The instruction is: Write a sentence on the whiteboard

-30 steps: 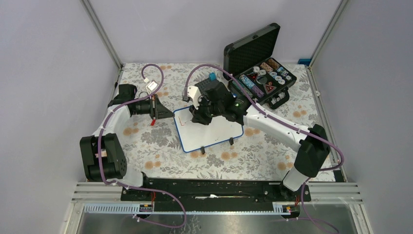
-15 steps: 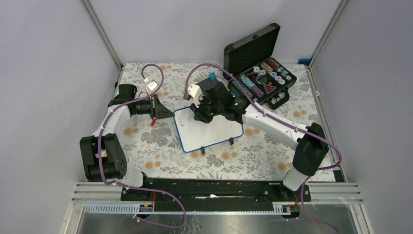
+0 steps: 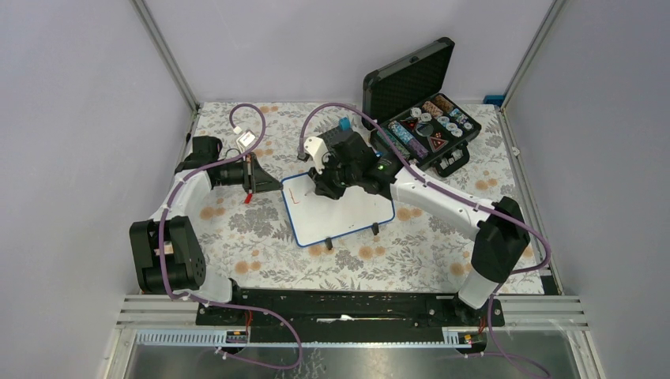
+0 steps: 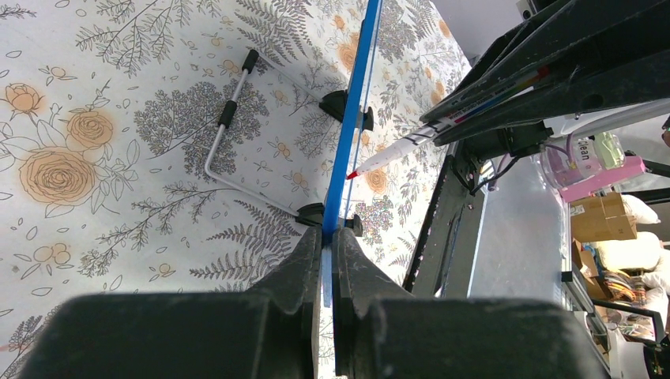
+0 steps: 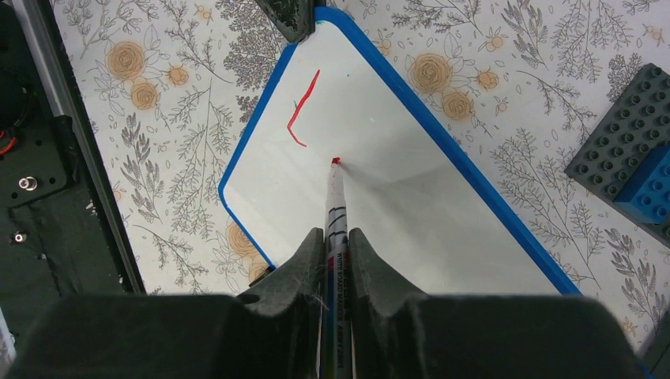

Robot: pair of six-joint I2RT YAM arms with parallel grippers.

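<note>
Your right end effector (image 5: 335, 235), pinching the marker (image 5: 336, 193), shifted slightly across the whiteboard (image 5: 411, 189); your left end effector (image 4: 326, 238) stayed clamped on its edge.

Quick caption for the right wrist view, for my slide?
Right claw holds a red marker to the whiteboard beside one red stroke.

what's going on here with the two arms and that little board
The left gripper is shut on the blue edge of the whiteboard, steadying it. The right gripper holds a red marker, tip at the board's surface beside a single angled red stroke. The writing has barely begun.
</note>
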